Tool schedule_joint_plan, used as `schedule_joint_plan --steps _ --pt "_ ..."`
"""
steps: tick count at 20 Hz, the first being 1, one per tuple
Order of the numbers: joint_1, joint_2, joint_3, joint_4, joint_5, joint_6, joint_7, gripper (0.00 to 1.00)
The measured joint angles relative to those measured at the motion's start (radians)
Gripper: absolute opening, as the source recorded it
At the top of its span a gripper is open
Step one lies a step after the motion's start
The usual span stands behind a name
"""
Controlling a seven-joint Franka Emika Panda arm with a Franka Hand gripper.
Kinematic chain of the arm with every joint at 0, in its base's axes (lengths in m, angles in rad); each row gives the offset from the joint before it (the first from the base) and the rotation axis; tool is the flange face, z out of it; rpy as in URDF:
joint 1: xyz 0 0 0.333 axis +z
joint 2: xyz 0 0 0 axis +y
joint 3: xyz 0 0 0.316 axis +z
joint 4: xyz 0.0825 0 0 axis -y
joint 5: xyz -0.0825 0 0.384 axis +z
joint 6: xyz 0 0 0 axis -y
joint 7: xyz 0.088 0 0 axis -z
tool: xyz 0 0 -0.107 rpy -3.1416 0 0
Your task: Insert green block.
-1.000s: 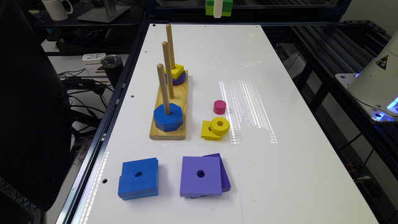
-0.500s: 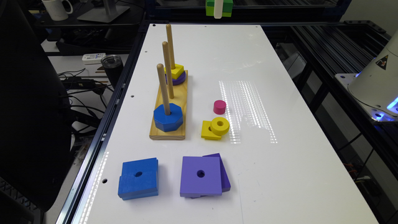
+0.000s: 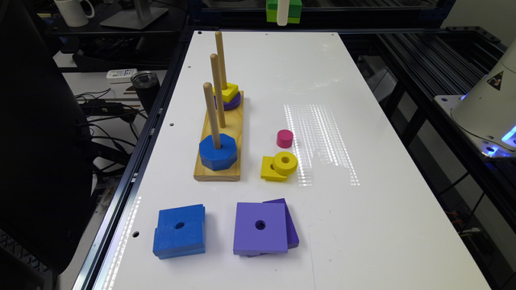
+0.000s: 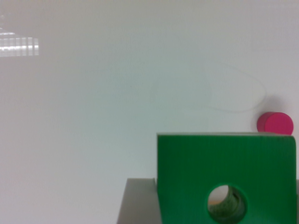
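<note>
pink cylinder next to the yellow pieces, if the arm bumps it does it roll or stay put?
Likely stays put: the pink cylinder stands on its flat end, squat, so a light push should slide it rather than tip it. Knocked onto its side, it would probably roll on the smooth white table. It looks solid and rigid, probably light.
</note>
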Motion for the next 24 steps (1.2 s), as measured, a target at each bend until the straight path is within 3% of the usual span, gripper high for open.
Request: schedule_joint_plan --steps 5,11,24 --pt "0.000 0.011 0.029 0.003 0.0006 0.016 0.028 0.00" --pt "0.000 0.036 0.073 0.020 0.0009 0.035 0.072 0.00" --pt "0.000 0.153 0.175 0.143 -0.0038 0.036 0.174 0.00"
